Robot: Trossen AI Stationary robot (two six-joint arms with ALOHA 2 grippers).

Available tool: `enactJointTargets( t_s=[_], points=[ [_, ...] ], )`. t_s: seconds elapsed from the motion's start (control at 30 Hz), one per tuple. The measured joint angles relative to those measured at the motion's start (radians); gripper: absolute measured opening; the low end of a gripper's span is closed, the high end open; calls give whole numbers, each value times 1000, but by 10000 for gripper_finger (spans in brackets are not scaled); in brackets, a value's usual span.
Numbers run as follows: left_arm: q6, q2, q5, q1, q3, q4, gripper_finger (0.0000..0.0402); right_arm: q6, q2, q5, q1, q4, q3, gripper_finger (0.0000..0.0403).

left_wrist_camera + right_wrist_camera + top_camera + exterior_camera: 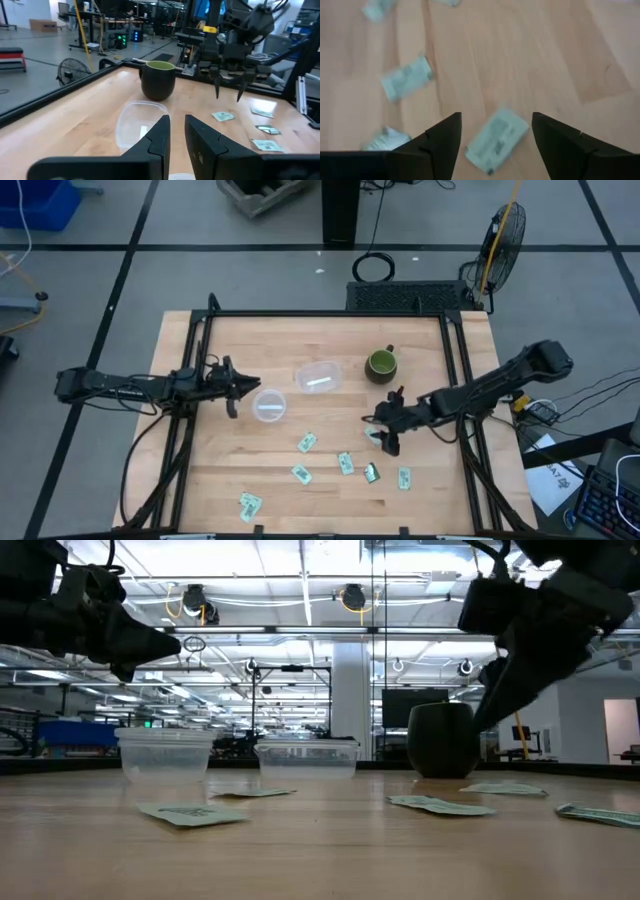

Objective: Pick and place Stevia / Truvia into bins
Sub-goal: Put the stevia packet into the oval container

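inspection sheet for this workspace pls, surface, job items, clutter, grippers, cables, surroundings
surface: wooden table, bare wood between items
job's things: about eight sachets loose on the table; round tub and square tub side by side, nothing in the square tub
clutter: green mug
grippers: left gripper beside the round tub, nearly shut, empty; right gripper open above a sachet
cables: coil on the floor
surroundings: fan

Grey floor (pixel 250 265), black tape lines

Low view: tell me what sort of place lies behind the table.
Probably a large robotics lab or workshop: exposed ceiling with strip lights, a dark monitor at the back, and a floor fan and taped floor lines in the high view.
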Motion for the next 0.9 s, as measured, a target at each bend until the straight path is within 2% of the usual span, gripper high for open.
enactJointTargets(
  t_s=[0.27, 0.63, 0.9],
  points=[
    [-2, 0, 1, 0, 0, 6, 63, -75, 91, 31, 50, 3, 0, 216],
    [1, 0, 0, 0, 0, 8, 63, -66, 187, 58, 73, 52, 0, 223],
    [2, 0, 0, 0, 0, 7, 63, -65, 214, 80, 76, 53, 1, 208]
  ],
)
